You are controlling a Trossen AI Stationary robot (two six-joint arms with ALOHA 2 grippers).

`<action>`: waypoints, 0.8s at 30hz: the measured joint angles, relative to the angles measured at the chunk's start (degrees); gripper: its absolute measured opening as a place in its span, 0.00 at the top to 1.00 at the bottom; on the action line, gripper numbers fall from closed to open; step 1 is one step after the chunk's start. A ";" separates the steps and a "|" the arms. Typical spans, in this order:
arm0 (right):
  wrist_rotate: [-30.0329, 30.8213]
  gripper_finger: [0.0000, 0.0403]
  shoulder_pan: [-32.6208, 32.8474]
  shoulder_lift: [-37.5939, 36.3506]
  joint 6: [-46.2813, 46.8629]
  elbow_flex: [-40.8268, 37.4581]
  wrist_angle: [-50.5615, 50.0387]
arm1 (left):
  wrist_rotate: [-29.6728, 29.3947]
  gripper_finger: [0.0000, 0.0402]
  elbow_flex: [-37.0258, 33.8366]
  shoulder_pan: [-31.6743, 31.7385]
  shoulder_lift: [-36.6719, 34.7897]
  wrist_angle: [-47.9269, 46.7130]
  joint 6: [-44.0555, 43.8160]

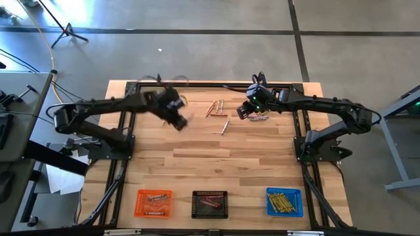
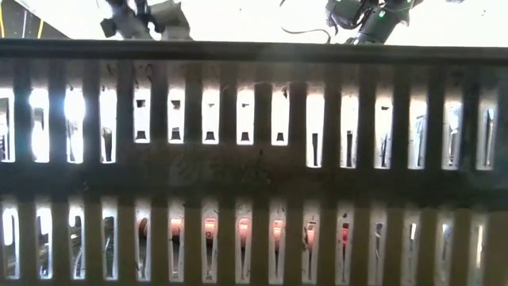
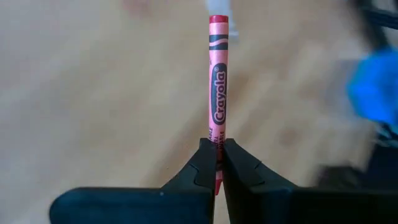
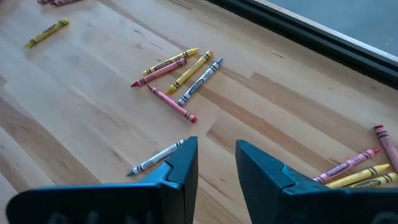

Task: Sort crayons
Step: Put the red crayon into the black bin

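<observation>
Tabletop (image 1: 216, 164): pale wood, carrying both arms, the loose crayons toward 12 o'clock and three trays along the 6 o'clock edge.
Trays: orange tray (image 1: 153, 203) at 7 o'clock with brownish-grey sticks, black tray (image 1: 210, 204) at 6 o'clock with red ones, blue tray (image 1: 284, 201) at 5 o'clock with yellow ones.
Right gripper (image 1: 244, 110): at 1 o'clock, raised over the wood; jaws parted, holding nothing, with a grey crayon (image 4: 155, 158) just beside one finger.
Left gripper (image 1: 178, 122): at 11 o'clock, lifted off the wood; jaws clenched on the pink-red crayon (image 3: 217, 93).
Loose crayons (image 1: 217, 109): a small heap at 12 o'clock between the two arms, a few more under the right gripper.
Risk: in my judgement the grip is only on the crayon's pointed end, so most of its length sticks out; a quick swing toward the black tray could pivot or drop it.
Cause: smooth wrapper, narrow pinch.
In the way: nothing lies between the left gripper and the trays; the right arm stands well apart from that path.
</observation>
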 joint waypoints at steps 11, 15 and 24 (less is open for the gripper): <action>-1.53 0.77 3.26 0.00 -1.52 0.00 -5.50 | -6.75 0.99 0.04 -32.03 6.49 31.37 -9.13; -1.53 0.77 5.17 0.00 -1.50 0.00 -6.14 | -7.40 0.99 0.68 -38.18 11.45 34.75 -10.49; -1.53 0.77 9.29 0.00 -1.50 0.00 -6.19 | -8.64 0.99 12.05 -49.20 26.99 30.90 -2.80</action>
